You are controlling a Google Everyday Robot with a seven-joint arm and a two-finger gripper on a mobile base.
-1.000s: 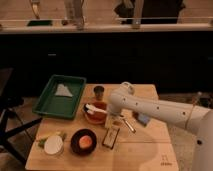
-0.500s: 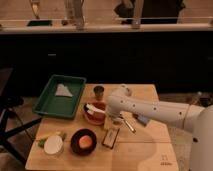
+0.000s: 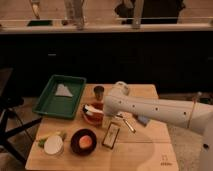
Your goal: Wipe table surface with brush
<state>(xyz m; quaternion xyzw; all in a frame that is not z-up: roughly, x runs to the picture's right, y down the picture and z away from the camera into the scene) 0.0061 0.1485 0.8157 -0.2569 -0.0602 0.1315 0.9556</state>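
Observation:
The table surface (image 3: 145, 145) is a light tan wooden top. The brush (image 3: 92, 109), slim with a whitish end and a dark part, lies across the orange plate (image 3: 91, 118) left of the table's middle. My white arm reaches in from the right. Its gripper (image 3: 106, 114) is at the right edge of the orange plate, right next to the brush. I cannot tell whether it touches the brush.
A green tray (image 3: 60, 96) with a pale cloth sits at the back left. A dark cup (image 3: 99, 91) stands behind the plate. A dark bowl (image 3: 83, 142), a dark block with a pale centre (image 3: 112, 135), a thin metallic utensil (image 3: 127, 124) and a white disc (image 3: 53, 145) lie in front.
My arm has shifted slightly to the left, toward the orange plate and the brush. The objects on the table have not moved.

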